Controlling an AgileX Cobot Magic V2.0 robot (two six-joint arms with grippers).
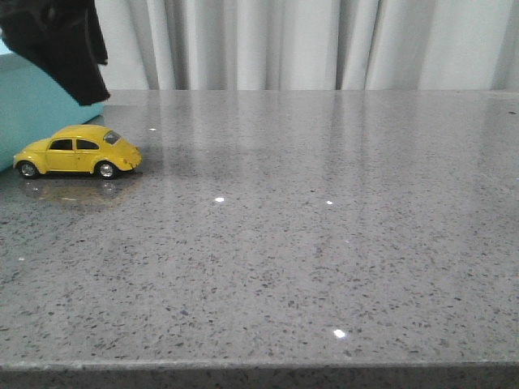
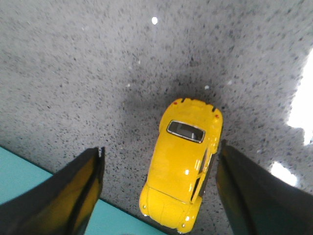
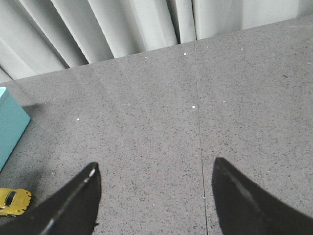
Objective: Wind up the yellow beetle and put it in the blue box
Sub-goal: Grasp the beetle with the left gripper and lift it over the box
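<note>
The yellow beetle [image 1: 78,151] stands on its wheels on the grey table at the far left, right in front of the blue box [image 1: 32,109]. My left gripper [image 1: 61,44] hangs above the car and is open. In the left wrist view the car [image 2: 183,164] lies between the two spread fingers [image 2: 78,188], closer to one of them, untouched, its front end at the box edge [image 2: 58,205]. My right gripper [image 3: 154,169] is open and empty over bare table. The car [image 3: 12,200] and box [image 3: 10,125] show at that view's edge.
The grey speckled table [image 1: 308,227] stretches to the right and to the front edge. White curtains [image 1: 324,40] hang behind the table's far edge. A seam line in the tabletop [image 3: 199,122] runs through the right wrist view.
</note>
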